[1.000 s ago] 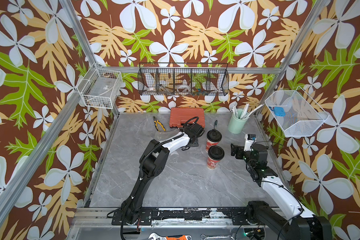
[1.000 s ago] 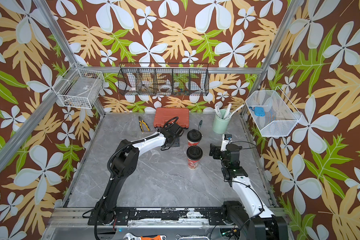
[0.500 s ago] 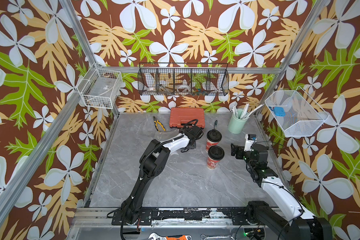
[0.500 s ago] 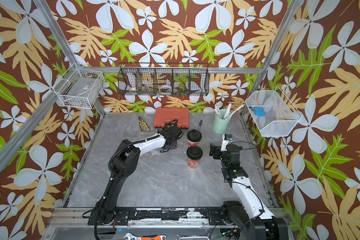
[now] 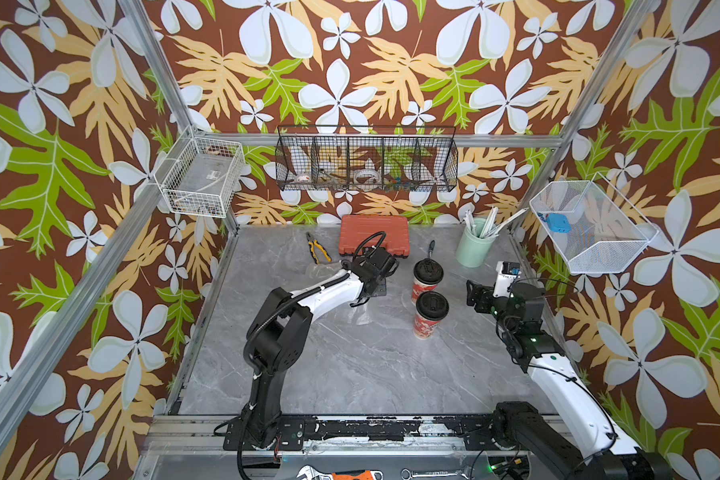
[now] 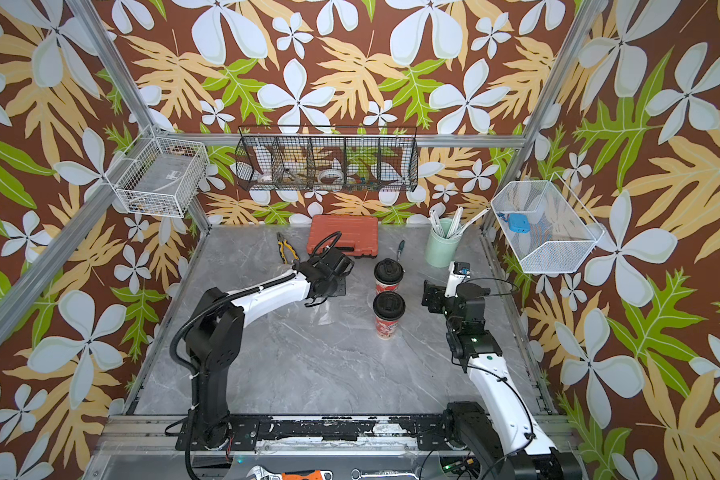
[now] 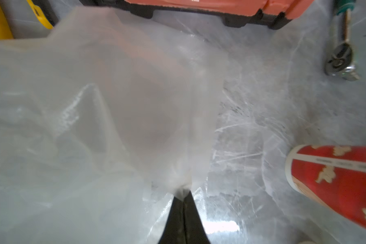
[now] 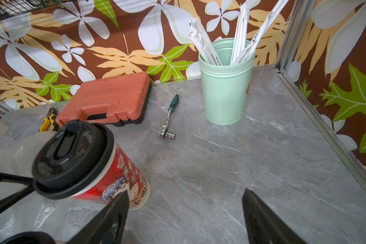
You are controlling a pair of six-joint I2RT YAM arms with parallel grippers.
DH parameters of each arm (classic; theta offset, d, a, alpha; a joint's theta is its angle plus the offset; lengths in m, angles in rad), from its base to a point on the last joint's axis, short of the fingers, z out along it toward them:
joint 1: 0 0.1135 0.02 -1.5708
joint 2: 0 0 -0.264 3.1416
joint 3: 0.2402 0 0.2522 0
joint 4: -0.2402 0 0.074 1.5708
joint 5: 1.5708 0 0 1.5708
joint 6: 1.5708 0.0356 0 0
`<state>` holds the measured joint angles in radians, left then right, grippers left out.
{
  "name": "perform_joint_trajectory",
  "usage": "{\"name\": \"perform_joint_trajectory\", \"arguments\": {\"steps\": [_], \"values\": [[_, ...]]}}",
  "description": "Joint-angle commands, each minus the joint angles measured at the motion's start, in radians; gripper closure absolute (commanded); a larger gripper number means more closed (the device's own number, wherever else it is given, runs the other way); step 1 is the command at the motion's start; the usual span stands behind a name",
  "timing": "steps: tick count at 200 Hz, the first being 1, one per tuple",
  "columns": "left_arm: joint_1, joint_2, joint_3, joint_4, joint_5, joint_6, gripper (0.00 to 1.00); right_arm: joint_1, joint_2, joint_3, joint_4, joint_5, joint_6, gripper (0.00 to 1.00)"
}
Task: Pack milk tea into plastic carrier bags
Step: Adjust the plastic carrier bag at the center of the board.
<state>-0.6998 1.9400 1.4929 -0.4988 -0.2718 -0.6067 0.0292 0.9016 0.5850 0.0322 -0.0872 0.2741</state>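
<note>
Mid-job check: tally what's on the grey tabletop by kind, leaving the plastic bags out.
Milk tea cups: 2
Mint green straw cup: 1
Orange tool case: 1
Yellow-handled pliers: 1
Ratchet wrench: 1
Total: 6

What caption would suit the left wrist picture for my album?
Left tool pinches a clear plastic bag near a red milk tea cup.
</note>
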Motion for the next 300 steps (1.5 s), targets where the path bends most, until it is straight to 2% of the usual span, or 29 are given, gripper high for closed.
{"name": "perform_joint_trajectory", "arguments": {"steps": [1, 30, 78, 112, 124, 143, 184, 220, 256, 271, 300], "values": [[0.012, -0.118, -0.102, 0.085, 0.071, 0.052, 1.00, 0.003, -0.030, 0.043, -0.100, -0.053, 0.062, 0.21], [0.036, -0.299, -0.239, 0.137, 0.173, 0.086, 1.00, 0.067, -0.062, 0.125, -0.175, -0.131, 0.133, 0.25], [0.095, -0.515, -0.344, 0.125, 0.307, 0.125, 1.00, 0.367, -0.038, 0.213, -0.152, -0.093, 0.298, 0.29], [0.126, -0.618, -0.363, 0.105, 0.367, 0.119, 1.00, 0.597, 0.062, 0.268, -0.106, 0.016, 0.384, 0.31], [0.131, -0.642, -0.360, 0.097, 0.383, 0.117, 1.00, 0.655, 0.116, 0.286, -0.088, 0.053, 0.414, 0.31], [0.134, -0.664, -0.360, 0.094, 0.406, 0.115, 1.00, 0.713, 0.224, 0.324, -0.046, 0.039, 0.470, 0.31], [0.148, -0.693, -0.387, 0.087, 0.408, 0.122, 1.00, 0.744, 0.441, 0.486, -0.135, 0.058, 0.504, 0.33], [0.161, -0.717, -0.417, 0.106, 0.409, 0.119, 1.00, 0.745, 0.531, 0.570, -0.197, 0.061, 0.467, 0.49], [0.164, -0.714, -0.427, 0.114, 0.418, 0.109, 1.00, 0.745, 0.602, 0.609, -0.240, -0.003, 0.470, 0.60], [0.164, -0.716, -0.429, 0.117, 0.414, 0.104, 1.00, 0.751, 0.618, 0.627, -0.271, 0.000, 0.465, 0.59], [0.164, -0.721, -0.439, 0.133, 0.428, 0.092, 1.00, 0.774, 0.648, 0.693, -0.356, 0.005, 0.436, 0.39]]}}
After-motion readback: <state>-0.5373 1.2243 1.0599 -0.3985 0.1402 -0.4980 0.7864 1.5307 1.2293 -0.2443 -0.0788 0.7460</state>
